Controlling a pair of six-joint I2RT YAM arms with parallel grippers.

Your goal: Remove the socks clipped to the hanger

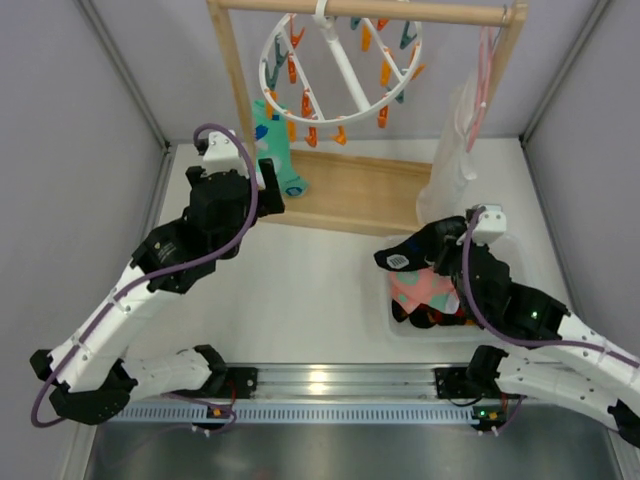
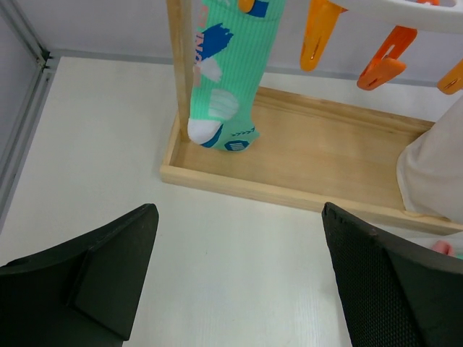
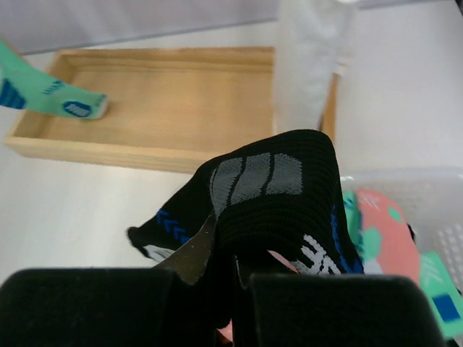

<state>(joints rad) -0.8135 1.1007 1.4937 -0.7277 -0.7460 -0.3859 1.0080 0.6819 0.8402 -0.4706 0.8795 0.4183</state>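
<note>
Okay, right gripper [image 3: 235, 282] is clamped on a black sock [image 3: 275, 188], pinching a fold so the rest drapes over the fingers. It's held just above the clear bin [image 3: 427, 188], probably to drop it in with the pink and teal socks [image 3: 380, 224] lying inside. Left gripper [image 2: 235, 238] has its jaws spread wide and empty, high over the white surface [image 2: 94, 144], aimed at the teal patterned sock [image 2: 228, 79], likely lining up a grab. That sock hangs beside the rack's post, toe down at the wooden tray [image 2: 340, 159]. Farther back, the hanger [image 1: 340, 65] hooks on the top bar. Its visible orange pins [image 2: 318, 32] look bare, so probably one sock left to pull.
</note>
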